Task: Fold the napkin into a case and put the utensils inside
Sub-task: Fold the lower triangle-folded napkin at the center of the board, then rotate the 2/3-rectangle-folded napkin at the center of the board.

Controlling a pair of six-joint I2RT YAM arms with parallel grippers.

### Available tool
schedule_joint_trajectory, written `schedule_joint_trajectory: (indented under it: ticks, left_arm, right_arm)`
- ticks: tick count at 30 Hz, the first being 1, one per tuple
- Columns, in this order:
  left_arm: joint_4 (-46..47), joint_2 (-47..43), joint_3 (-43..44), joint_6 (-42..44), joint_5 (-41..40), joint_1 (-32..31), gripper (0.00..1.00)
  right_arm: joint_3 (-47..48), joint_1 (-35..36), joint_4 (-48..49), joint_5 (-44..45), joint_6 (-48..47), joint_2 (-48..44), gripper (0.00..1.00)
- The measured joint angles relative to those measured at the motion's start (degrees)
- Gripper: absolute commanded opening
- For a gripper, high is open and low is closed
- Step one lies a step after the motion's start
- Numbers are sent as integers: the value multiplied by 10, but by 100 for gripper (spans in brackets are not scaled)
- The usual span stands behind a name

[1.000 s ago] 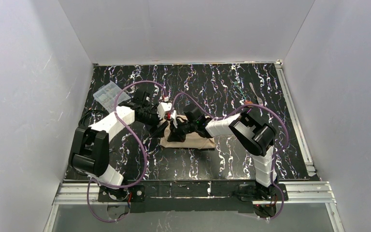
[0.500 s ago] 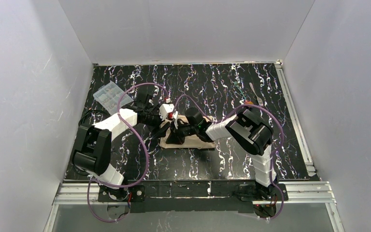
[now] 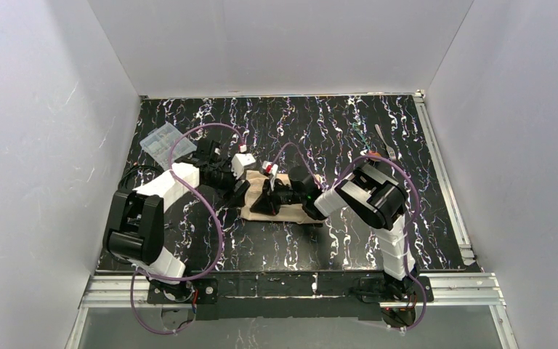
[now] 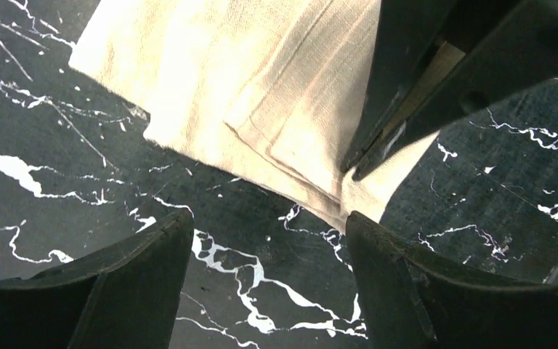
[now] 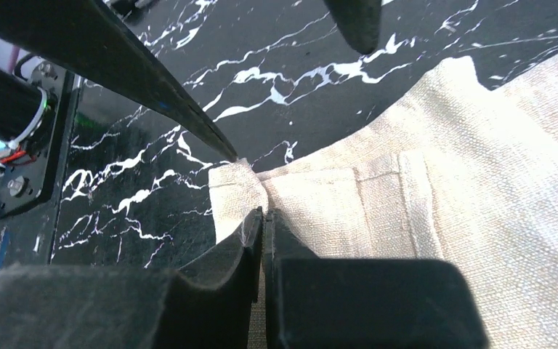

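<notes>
1. Find the napkin (image 3: 280, 212) near the middle of the dark marbled surface (image 3: 334, 123), folded flat into a broad rectangle of several layers, with stitched hems showing along the stacked edges.
2. At its left end, both arms low over the cloth, meeting head to head.
3. Right pincer (image 5: 264, 213): pressed almost together, with only a thin slit between the tips, nipping the top layer of the napkin at its corner. Just ahead of the tips, a small pucker of cloth lifted off the layers below.
4. Left pincer (image 4: 269, 222): spread wide and holding nothing, hanging over bare surface just beside the napkin's edge, one tip to either side of the corner. Cannot tell whether either tip touches the cloth.
5. In the right wrist view, one of the left fingers (image 5: 167, 102) slanting down to a point right at the puckered corner; the other high in that view, apart from the cloth.
6. Far right on the surface, near the side rail: the fork (image 3: 383, 140), lying flat and well apart from the napkin.
7. Far left corner: a clear plastic box (image 3: 164, 143), also well apart from the cloth.
</notes>
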Motion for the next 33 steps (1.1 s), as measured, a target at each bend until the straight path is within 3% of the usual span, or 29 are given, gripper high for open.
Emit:
schedule_joint_trajectory:
  ticks: [8, 17, 19, 20, 21, 28, 33]
  left_arm:
    - [-23, -11, -4, 6, 26, -4, 75]
    - [-3, 30, -7, 23, -40, -31, 74]
    - [8, 38, -9, 30, -53, -31, 74]
    - [13, 38, -10, 32, -60, -31, 73]
    - [18, 38, -10, 33, -66, -31, 73]
    - [27, 43, -6, 33, -83, -35, 72]
    - [9, 51, 8, 33, -78, -35, 65]
  right_arm:
    - [-8, -7, 74, 7, 44, 5, 14]
    - [-15, -11, 82, 11, 56, 5, 17]
    - [-16, -10, 82, 10, 56, 5, 25]
    - [-16, -10, 82, 10, 56, 5, 85]
    - [-16, -10, 82, 10, 56, 5, 97]
    - [-27, -14, 80, 11, 56, -5, 98]
    - [-87, -52, 46, 14, 49, -101, 99]
